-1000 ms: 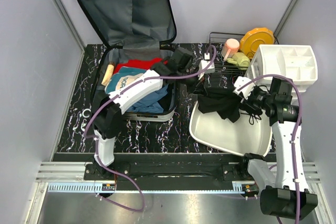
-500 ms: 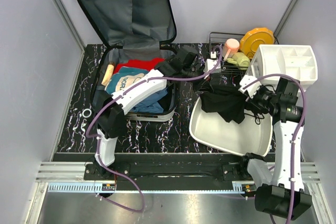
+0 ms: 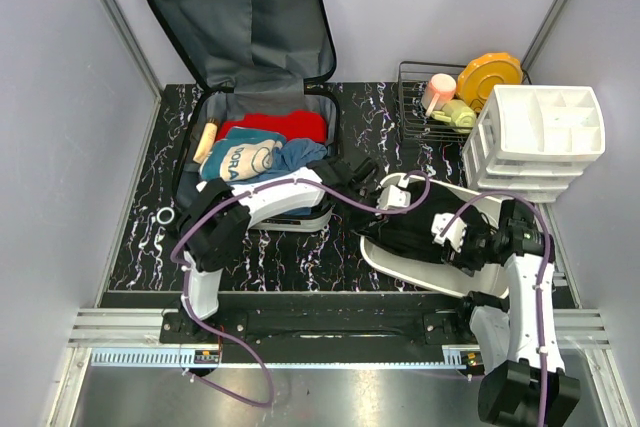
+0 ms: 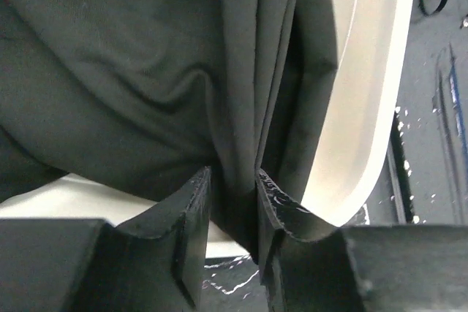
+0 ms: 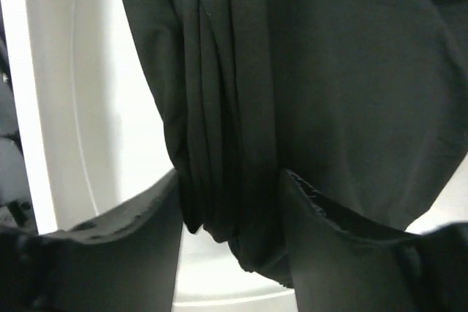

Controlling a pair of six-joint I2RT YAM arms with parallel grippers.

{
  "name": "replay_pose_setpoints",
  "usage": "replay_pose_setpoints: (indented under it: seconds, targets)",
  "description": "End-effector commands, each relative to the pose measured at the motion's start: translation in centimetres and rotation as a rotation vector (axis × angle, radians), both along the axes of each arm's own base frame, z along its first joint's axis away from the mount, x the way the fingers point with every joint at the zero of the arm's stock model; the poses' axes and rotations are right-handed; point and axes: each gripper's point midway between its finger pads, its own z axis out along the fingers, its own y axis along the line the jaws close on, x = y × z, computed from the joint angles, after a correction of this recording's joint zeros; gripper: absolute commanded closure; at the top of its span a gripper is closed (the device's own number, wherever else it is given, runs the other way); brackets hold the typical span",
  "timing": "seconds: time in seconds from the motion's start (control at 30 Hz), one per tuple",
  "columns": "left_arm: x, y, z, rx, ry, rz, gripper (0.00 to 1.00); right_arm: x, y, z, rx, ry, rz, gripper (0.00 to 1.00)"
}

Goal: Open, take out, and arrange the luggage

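Both releasing black garment (image 4: 110, 71): left gripper (image 4: 232, 180), right gripper (image 5: 230, 180) | luggage (image 3: 240, 27) open, apart, behind-left.

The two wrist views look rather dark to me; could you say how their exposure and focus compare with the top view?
Left wrist: the black garment fills the frame with its folds readable, the white basin rim is nearly blown out, and the left gripper is soft. Right wrist: likewise dark, with the right gripper blurred at close range. Top external: evenly lit and sharp throughout.
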Motion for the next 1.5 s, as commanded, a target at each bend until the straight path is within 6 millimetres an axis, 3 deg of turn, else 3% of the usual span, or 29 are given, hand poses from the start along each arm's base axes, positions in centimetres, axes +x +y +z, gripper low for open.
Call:
replay_pose_setpoints:
  seconds: [0.0,0.03,0.13,0.3,0.4,0.5,0.57,0.6,0.63,0.67,0.7,0.77,0.8,0.9,0.97,1.03,1.2,1.37,1.47]
  targets:
    - [1.4,1.0,3.0,-0.032,-0.106,-0.003,0.6,-1.8,0.0,0.5,-0.038,0.039,0.085,0.33]
    - [1.3,1.0,3.7,-0.041,-0.101,-0.002,0.47,-1.9,0.2,1.1,-0.027,0.04,0.087,0.21]
    - [1.0,1.0,7.0,-0.065,-0.097,0.015,0.3,-1.8,1.1,4.3,0.029,0.031,0.085,0.08]
    - [1.0,3.1,12.6,-0.094,-0.081,0.085,0.21,-1.8,2.4,9.4,0.135,0.065,0.054,0.05]
    - [3.2,5.5,15.1,-0.122,-0.004,0.223,0.2,0.8,2.3,10.2,0.212,0.082,-0.053,0.07]
    - [8.3,10.9,17.5,-0.146,0.018,0.457,0.2,3.8,1.7,9.3,0.259,0.132,-0.156,0.11]
    - [9.8,14.1,18.4,-0.14,-0.004,0.559,0.2,5.9,1.2,7.7,0.231,0.164,-0.199,0.13]
    - [11.9,17.1,18.4,-0.122,-0.027,0.657,0.19,6.0,1.4,6.1,0.228,0.236,-0.236,0.14]
    - [12.7,18.8,18.4,-0.108,-0.039,0.703,0.19,6.3,1.5,5.3,0.205,0.249,-0.242,0.15]
    - [12.7,20.6,18.1,-0.074,-0.03,0.74,0.18,6.7,1.9,3.9,0.159,0.248,-0.228,0.16]
    - [14.1,23.6,17.9,-0.045,-0.067,0.796,0.19,6.7,2.3,3.1,0.155,0.277,-0.248,0.16]
    - [14.4,26.6,16.9,0.021,-0.078,0.852,0.19,7.3,2.7,1.5,0.098,0.27,-0.247,0.16]
    - [15.1,29.2,16.1,0.068,-0.115,0.886,0.19,6.6,2.4,-0.4,0.071,0.331,-0.266,0.15]
    - [14.9,32.5,13.8,0.174,-0.138,0.869,0.21,5.2,2.2,-3.6,-0.007,0.432,-0.247,0.17]
    - [14.7,33.0,12.9,0.204,-0.167,0.833,0.22,4.9,1.9,-4.5,-0.023,0.444,-0.251,0.17]
    - [15.1,33.4,12.3,0.218,-0.219,0.794,0.22,5.1,2.2,-4.1,-0.002,0.435,-0.256,0.16]
    - [17.6,32.7,11.4,0.224,-0.258,0.738,0.23,7.4,3.6,1.1,0.099,0.381,-0.285,0.16]
    - [16.9,32.2,9.1,0.282,-0.285,0.603,0.23,9.2,4.8,6.5,0.193,0.28,-0.277,0.14]
    - [16.5,31.8,7.6,0.299,-0.265,0.567,0.23,10.2,5.2,8.6,0.226,0.231,-0.266,0.13]
